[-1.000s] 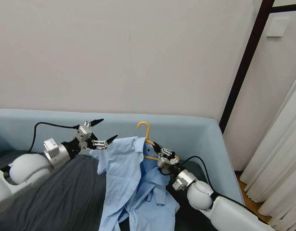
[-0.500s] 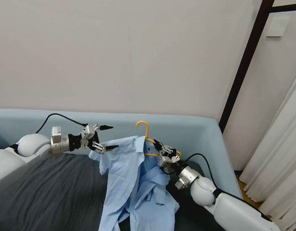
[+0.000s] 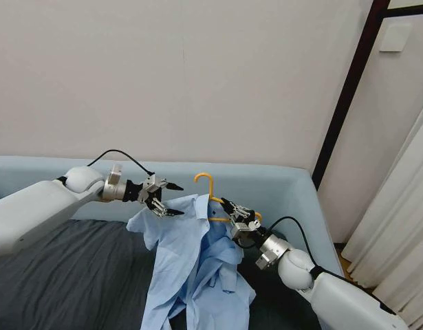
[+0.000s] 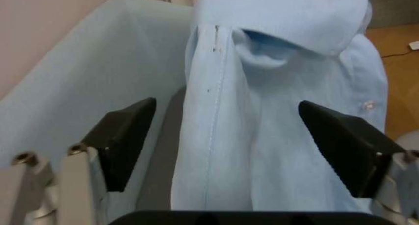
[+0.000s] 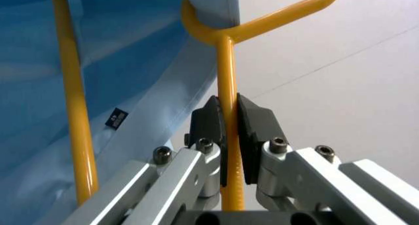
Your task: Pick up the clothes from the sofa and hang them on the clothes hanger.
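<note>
No readable text. Small dark tag (image 5: pixel 117 118) on light-blue shirt (image 5: pixel 131 38); print too small to read.

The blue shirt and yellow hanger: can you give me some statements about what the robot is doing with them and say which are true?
1. The right pincer is shut on the yellow hanger. True.
2. The left pincer is clamped on the shirt. False: it is open, with a finger on either side of the cloth.
3. The shirt lies flat on the sofa. False: its collar is up at the hanger and the rest drapes down.
4. The hanger's hook points up. True.
</note>
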Tool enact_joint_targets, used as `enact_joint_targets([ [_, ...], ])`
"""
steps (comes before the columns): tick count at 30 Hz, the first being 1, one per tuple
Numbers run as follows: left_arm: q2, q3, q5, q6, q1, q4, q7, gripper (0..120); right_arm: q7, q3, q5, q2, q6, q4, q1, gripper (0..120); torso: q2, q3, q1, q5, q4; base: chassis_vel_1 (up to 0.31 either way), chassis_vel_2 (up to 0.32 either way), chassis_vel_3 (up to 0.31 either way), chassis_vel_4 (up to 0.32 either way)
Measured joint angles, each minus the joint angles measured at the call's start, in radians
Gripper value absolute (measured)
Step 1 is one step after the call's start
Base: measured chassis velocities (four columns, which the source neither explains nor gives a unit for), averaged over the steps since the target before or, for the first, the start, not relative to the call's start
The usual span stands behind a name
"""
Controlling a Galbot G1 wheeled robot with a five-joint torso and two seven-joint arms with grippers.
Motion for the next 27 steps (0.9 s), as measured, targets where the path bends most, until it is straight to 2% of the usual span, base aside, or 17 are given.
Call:
enact_joint_targets([
  [2, -0.024, 0.000, 0.014, 0.000, 0.001, 0.036, 0.012, 71, 0.000, 0.007, -0.005, -0.004, 0.008, -0.003, 0.000, 5, 0.000, 0.000, 0.000, 0.0001, 0.0003, 0.000, 0.000, 0.000, 0.000],
  [6, -0.039, 0.000, 0.024, -0.004, 0.006, 0.064, 0.015, 63, -0.001, 0.008, -0.008, -0.005, 0.013, -0.006, 0.000, 5, 0.000, 0.000, 0.000, 0.0000, 0.0001, 0.000, 0.000, 0.000, 0.000],
  [8, -0.046, -0.006, 0.028, -0.013, 0.013, 0.074, 0.015, 53, -0.002, 0.010, -0.012, -0.005, 0.016, -0.006, -0.002, 5, 0.000, 0.000, 0.000, 0.0002, 0.0000, 0.000, 0.000, 0.000, 0.000],
  [10, -0.046, -0.013, 0.028, -0.015, 0.023, 0.074, 0.013, 43, -0.003, 0.011, -0.019, -0.004, 0.019, -0.005, -0.004, 5, 0.000, 0.000, 0.000, 0.0001, -0.0001, 0.000, 0.000, 0.000, 0.000],
  [11, -0.046, -0.013, 0.028, -0.015, 0.023, 0.074, 0.013, 43, -0.003, 0.011, -0.019, -0.004, 0.019, -0.005, -0.004, 5, 0.000, 0.000, 0.000, 0.0001, -0.0001, 0.000, 0.000, 0.000, 0.000],
  [15, -0.035, -0.019, 0.031, -0.022, 0.037, 0.062, 0.012, 25, -0.003, 0.012, -0.022, -0.004, 0.022, -0.007, -0.005, 4, 0.000, 0.000, 0.000, 0.0001, 0.0001, 0.000, 0.000, 0.000, 0.000],
  [16, -0.035, -0.019, 0.031, -0.022, 0.037, 0.062, 0.012, 25, -0.003, 0.012, -0.022, -0.004, 0.022, -0.007, -0.005, 4, 0.000, 0.000, 0.000, 0.0001, 0.0001, 0.000, 0.000, 0.000, 0.000],
  [20, -0.027, -0.032, 0.032, -0.034, 0.056, 0.043, 0.005, 10, -0.003, 0.010, -0.022, 0.000, 0.023, -0.010, -0.003, 5, 0.000, 0.000, 0.000, 0.0001, -0.0001, 0.000, 0.000, 0.000, 0.000],
  [27, -0.010, -0.051, 0.042, -0.050, 0.091, 0.027, -0.003, 7, -0.004, -0.001, -0.021, 0.000, 0.023, -0.007, 0.001, 5, 0.000, 0.000, 0.000, 0.0000, 0.0000, 0.000, 0.000, 0.000, 0.000],
])
